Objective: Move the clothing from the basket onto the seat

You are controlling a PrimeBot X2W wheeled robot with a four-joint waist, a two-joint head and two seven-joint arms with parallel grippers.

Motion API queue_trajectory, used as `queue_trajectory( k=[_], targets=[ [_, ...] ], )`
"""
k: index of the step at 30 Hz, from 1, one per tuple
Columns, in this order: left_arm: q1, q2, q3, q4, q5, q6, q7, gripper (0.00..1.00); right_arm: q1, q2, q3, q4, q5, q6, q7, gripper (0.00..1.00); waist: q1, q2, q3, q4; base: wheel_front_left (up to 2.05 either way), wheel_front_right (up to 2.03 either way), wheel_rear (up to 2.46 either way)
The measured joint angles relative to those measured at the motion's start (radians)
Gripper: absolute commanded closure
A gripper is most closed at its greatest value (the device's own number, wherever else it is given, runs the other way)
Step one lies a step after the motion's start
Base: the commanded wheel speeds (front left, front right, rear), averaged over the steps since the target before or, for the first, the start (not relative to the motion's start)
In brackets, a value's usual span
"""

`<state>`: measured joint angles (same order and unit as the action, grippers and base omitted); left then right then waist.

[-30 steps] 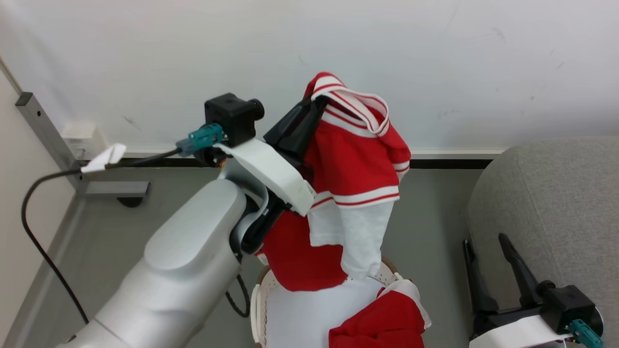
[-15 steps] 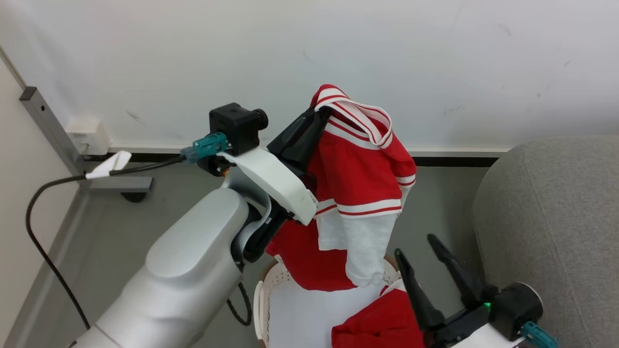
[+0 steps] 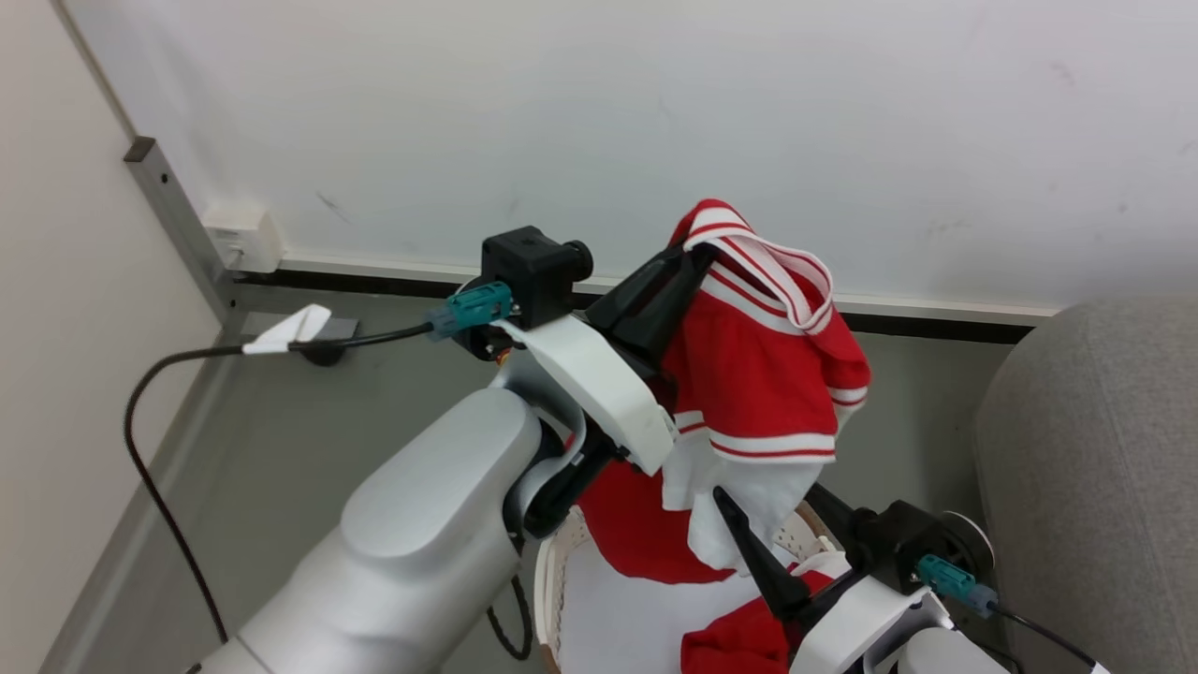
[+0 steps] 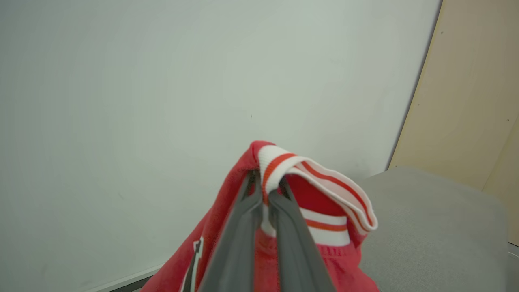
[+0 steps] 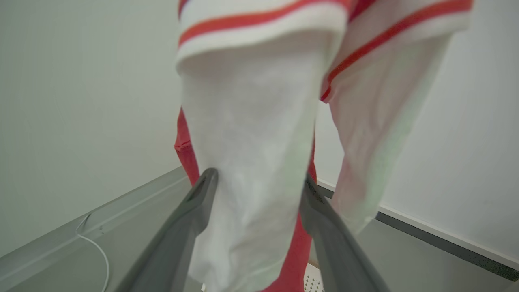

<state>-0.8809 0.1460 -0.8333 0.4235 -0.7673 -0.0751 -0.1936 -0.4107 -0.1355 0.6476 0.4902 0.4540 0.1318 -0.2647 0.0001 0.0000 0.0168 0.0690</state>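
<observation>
Moved: right pincer [image 3: 766, 505] has swung in from beside the seat to under the hanging garment. Head camera panned too, so the wall and floor shift is not the things moving.
Right pincer: wide open, dark fingers either side of the jersey's white hanging end. Cloth sits between them in the right wrist view, no clamp yet.
Basket: small oval cream perforated plastic basket [image 3: 550, 590] on the grey floor [image 3: 281, 421], directly below. Flat white bottom [image 3: 608, 618] inside it.
Second garment: plain red piece with white trim [image 3: 735, 646] lies at the basket's near side, still to move.
Jersey: red-and-white sports jersey [image 3: 758, 384] hangs above the basket. Can't tell if the lowest red fold is clear of the rim.
Left pincer [image 4: 265, 188]: shut on the striped collar band and raised high, probably to drape the cloth and lift the tail out.
Why two pincers: my read is that pinning the loose end stops it dragging during the carry.
Seat: large grey woven upholstered seat [image 3: 1095, 449] to the robot's right, nothing on the part shown.
Backdrop: plain white wall [image 3: 562, 112].
Risk: thin cloth could slip the right fingers on closing.
</observation>
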Motion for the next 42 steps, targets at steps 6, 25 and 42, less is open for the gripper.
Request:
queue_trajectory(
  k=[6,25,42],
  targets=[
    [0.004,-0.023,-0.036,-0.019,-0.006,-0.012,0.02,1.0,-0.061,0.009,0.047,0.127,0.054,0.0,0.0,0.0,0.0,0.0,-0.008,0.054,0.0,0.0,0.0],
    [0.049,0.003,-0.046,-0.014,-0.026,-0.001,0.026,1.0,-0.013,0.012,-0.138,0.06,0.057,0.0,0.0,1.0,0.0,0.0,-0.014,0.079,0.0,0.0,0.0],
    [0.136,0.067,-0.081,-0.093,-0.024,-0.014,-0.019,0.0,0.073,-0.032,-0.401,-0.195,-0.052,0.0,0.001,1.0,-0.0001,0.0,0.018,-0.057,0.0,0.0,0.0]
  ],
)
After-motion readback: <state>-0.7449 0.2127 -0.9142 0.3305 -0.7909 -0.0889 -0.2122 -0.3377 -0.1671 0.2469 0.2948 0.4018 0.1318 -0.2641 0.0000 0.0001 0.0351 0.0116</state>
